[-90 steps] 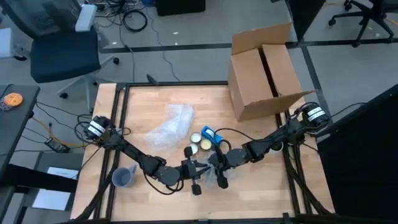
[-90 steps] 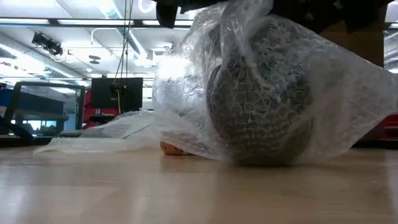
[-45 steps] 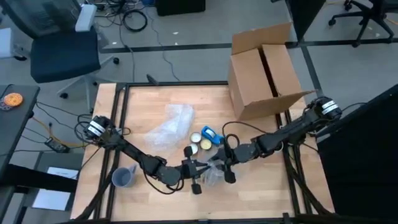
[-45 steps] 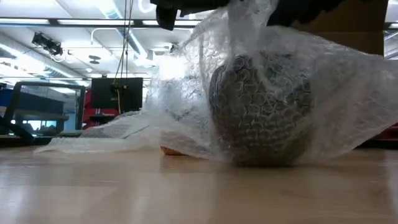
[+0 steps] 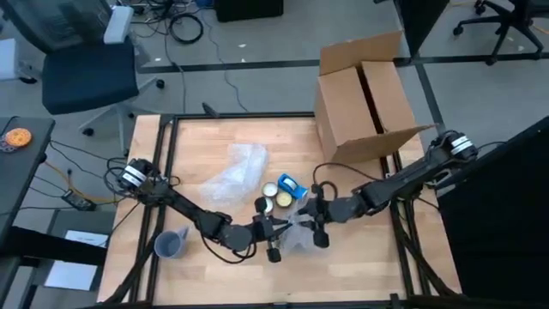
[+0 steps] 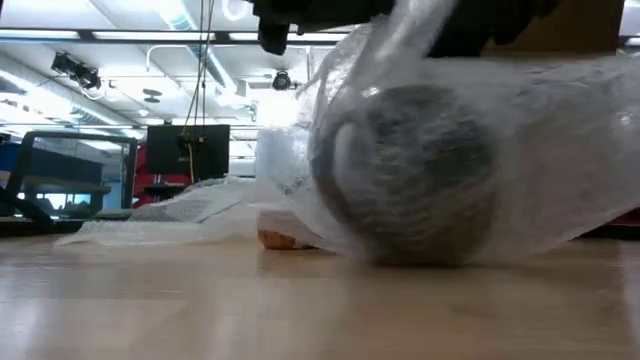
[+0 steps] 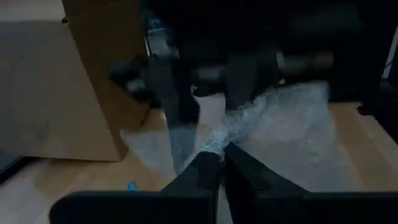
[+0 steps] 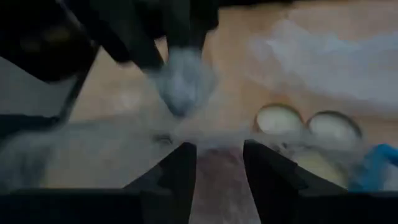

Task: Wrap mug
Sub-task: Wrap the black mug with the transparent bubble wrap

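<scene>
On pale wooden surface (image 5: 214,146), left pincer (image 5: 273,237) clenched on clear bubble wrap (image 6: 520,150) around dark round mug (image 6: 420,170); right pincer (image 5: 319,225) released nearby.

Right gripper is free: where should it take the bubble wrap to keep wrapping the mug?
Probably the loose flap of bubble wrap spreading out beside the mug, coming from above. The left gripper already pinches a twisted bunch, while the right gripper is open just beside it.
</scene>
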You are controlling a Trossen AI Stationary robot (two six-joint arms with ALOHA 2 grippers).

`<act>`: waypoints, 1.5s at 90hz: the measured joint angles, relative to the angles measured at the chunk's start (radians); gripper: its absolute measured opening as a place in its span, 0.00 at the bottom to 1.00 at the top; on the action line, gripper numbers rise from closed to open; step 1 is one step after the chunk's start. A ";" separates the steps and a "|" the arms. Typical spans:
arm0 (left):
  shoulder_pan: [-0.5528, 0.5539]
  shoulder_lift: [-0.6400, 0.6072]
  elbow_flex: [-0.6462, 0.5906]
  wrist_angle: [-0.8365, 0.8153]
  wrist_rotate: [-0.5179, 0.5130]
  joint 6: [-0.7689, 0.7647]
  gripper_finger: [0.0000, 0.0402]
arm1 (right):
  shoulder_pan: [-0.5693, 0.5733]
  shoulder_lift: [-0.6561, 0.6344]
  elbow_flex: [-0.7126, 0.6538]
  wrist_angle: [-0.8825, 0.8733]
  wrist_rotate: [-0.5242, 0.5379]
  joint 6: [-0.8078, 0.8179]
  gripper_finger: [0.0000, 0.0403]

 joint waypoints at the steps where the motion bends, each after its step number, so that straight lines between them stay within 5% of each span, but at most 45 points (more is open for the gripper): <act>1: -0.001 0.000 0.000 0.001 0.000 0.000 0.00 | -0.001 0.007 0.000 0.007 -0.001 0.000 0.28; 23: -0.036 0.000 0.000 0.073 0.014 0.060 0.00 | -0.031 0.163 0.000 0.226 -0.059 -0.057 0.28; 49: -0.033 0.000 0.000 0.057 0.015 0.056 0.00 | -0.031 0.175 0.000 0.269 -0.071 -0.090 0.28; 106: -0.032 0.000 0.001 0.032 0.012 0.052 0.00 | -0.021 0.001 0.000 0.022 -0.174 -0.004 0.28; 135: -0.004 0.000 0.001 0.029 0.039 0.053 0.00 | -0.010 -0.168 0.000 -0.136 -0.134 0.070 0.28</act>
